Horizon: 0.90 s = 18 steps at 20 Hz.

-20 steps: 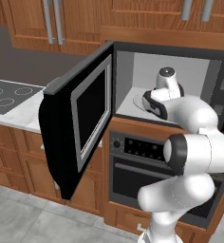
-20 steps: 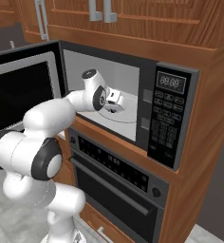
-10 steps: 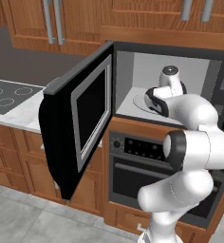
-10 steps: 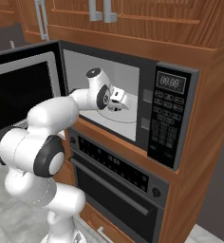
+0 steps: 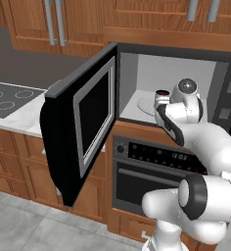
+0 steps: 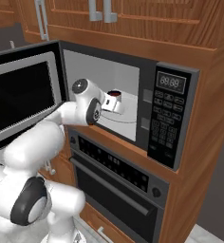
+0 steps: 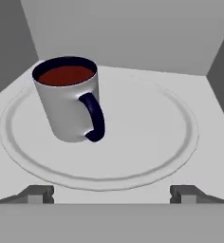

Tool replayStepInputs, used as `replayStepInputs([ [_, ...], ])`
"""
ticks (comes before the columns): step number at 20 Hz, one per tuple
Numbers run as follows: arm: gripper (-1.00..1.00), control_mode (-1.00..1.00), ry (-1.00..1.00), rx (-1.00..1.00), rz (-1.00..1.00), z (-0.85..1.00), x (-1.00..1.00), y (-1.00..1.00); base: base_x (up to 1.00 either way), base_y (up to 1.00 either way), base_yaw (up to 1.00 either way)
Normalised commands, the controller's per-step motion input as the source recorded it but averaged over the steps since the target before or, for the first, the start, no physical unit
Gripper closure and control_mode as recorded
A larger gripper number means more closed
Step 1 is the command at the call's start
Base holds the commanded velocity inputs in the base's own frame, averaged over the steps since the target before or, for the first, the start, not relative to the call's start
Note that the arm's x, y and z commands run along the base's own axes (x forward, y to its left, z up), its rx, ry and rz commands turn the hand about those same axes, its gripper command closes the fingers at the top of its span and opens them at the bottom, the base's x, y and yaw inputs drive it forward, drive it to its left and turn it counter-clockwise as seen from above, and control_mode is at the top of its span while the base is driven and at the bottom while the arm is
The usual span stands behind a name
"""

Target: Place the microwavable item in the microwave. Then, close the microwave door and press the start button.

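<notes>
Gripper [image 7: 112, 193] fingers spread wide, empty, we sit just in front of the mug [image 7: 69, 105], which stands upright on the turntable [image 7: 147, 142] inside the microwave [image 6: 147, 102]. Placing looks done; microwave door [image 5: 80, 130] hangs open, so we judge closing comes next.

Base views: flank arm, share microwave [image 5: 176, 83] cavity | hand view: close, facing mug [image 7: 69, 97] on turntable [image 7: 147, 142]

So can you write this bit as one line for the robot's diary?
mug: upright on turntable in microwave | gripper: open, clear of mug | door: open | next: close door
</notes>
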Motion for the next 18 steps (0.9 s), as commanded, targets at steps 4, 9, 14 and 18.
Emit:
replayStepInputs([
  [4, -1.00, -1.00, -0.16, -0.16, 0.00, 0.00, -0.84, 0.56, 0.00, 0.00, 0.00],
  [9, -1.00, -1.00, 0.01, -0.10, -0.02, -0.16, -0.08, 0.11, 0.00, 0.00, 0.00],
  [14, -1.00, -1.00, -0.26, -0.17, -0.03, 0.46, -0.98, 0.44, 0.00, 0.00, 0.00],
  [18, -1.00, -1.00, -0.15, -0.33, 0.00, 0.73, -1.00, 0.61, 0.00, 0.00, 0.00],
])
